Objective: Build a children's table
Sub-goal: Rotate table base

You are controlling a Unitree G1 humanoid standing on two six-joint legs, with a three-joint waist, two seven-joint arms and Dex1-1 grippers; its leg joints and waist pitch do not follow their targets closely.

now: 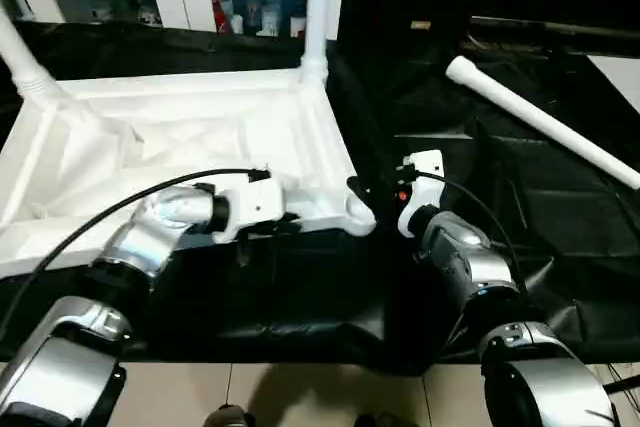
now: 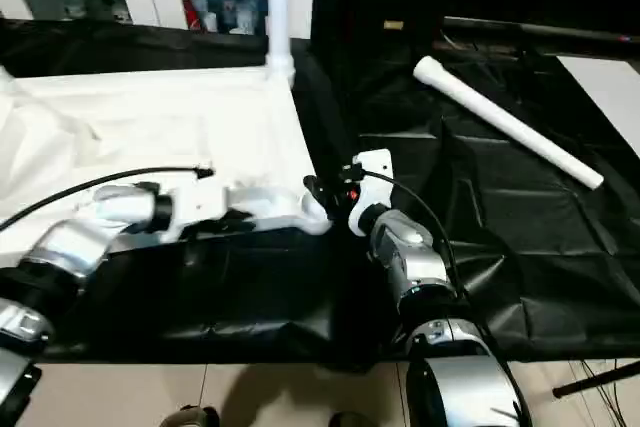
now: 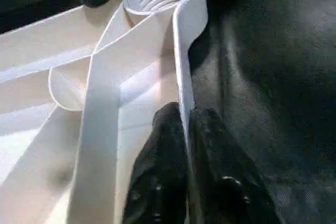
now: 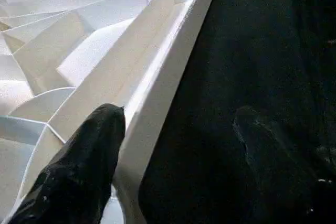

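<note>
My left tool (image 3: pixel 186 145) pinches tabletop (image 1: pixel 200 127) rim; right tool (image 4: pixel 178 145) gapes wide astride same rim, gripping nothing. Risk: thin rim slips, tabletop shifts, standing legs (image 1: pixel 318 7) tilt.

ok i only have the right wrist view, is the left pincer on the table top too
observer: yes, the left pincer pinches the table top by its near rim, one finger on each side of the wall.
operator: any legs in yet
observer: two. The far-right leg and the far-left leg rise from the far corners.
operator: where's a spare one
observer: a loose leg lies on the black cloth, to the robot's right of the top.
</note>
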